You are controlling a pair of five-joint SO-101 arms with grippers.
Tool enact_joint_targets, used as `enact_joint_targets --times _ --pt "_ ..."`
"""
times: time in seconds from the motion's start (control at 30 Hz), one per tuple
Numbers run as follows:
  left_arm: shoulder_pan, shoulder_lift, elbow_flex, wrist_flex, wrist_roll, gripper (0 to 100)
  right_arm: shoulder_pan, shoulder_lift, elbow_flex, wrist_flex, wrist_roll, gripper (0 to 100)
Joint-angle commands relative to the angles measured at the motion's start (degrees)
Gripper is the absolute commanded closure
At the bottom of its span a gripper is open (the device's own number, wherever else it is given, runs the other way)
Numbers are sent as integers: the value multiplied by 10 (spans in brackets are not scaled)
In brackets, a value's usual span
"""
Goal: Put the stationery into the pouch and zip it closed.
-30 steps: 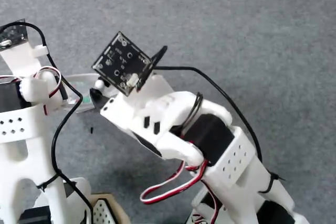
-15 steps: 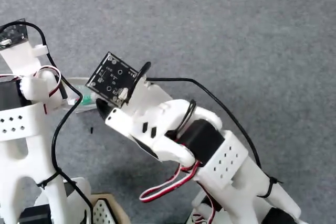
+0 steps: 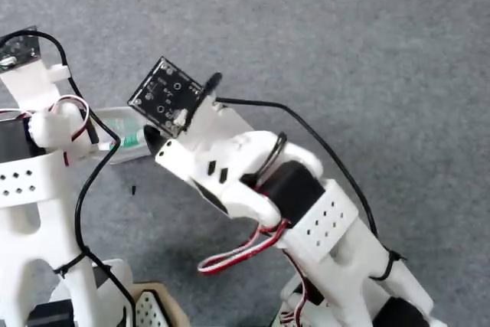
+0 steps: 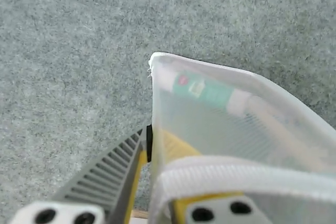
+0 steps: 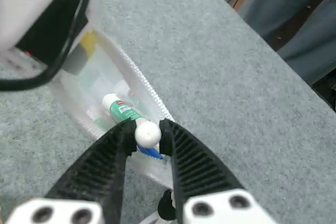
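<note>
Tabletop (image 3: 367, 51) of grey felt seen from above, with two white arms side by side: left arm (image 3: 31, 181) at the edge, right arm (image 3: 253, 181) stretched across the middle toward it, one black camera board (image 3: 164, 97) on its wrist. One clear pouch (image 3: 111, 119) flat on the tabletop between the two arm ends, one green-labelled glue stick (image 3: 132, 141) showing through its wall. Both pairs of jaws hidden under arm parts from this height, so no telling their state from above

Left wrist view: one translucent pouch (image 4: 247, 129) close up against the grey tabletop, one white zip band (image 4: 220, 174) along its near edge. Inside, counted: one glue stick (image 4: 202, 88) with a green label; the yellow nearer the camera is a left finger seen through the wall. Left jaws pressed on the pouch edge, one ribbed grey finger outside the wall, the other behind it, the wall pinched between

Right wrist view: pouch (image 5: 84, 85) lying open-sided on the tabletop, zip band (image 5: 139, 85) running toward the black right jaws. Right jaws nearly together, pinching one white knob (image 5: 147, 133) at the end of that band, each finger touching it. One blue piece (image 5: 151, 153) just under the knob. One glue stick (image 5: 121, 109) inside the pouch just beside the knob, the yellow of a left finger at the far end, near the left arm and its one black cable (image 5: 79, 30)
</note>
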Motion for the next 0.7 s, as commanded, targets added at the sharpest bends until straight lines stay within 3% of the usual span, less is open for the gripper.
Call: enact_joint_targets --times 0.0,0.43,0.57,0.67 --pt "-8 4 -6 -18 5 973 7 -6 -61 11 -4 986" --pt "-7 4 -5 -18 5 973 7 -7 -90 24 -135 986" --pt "-7 4 -5 -18 5 973 8 -7 -32 20 -127 986" --pt "-7 4 -4 -18 4 973 10 -7 35 8 -77 986"
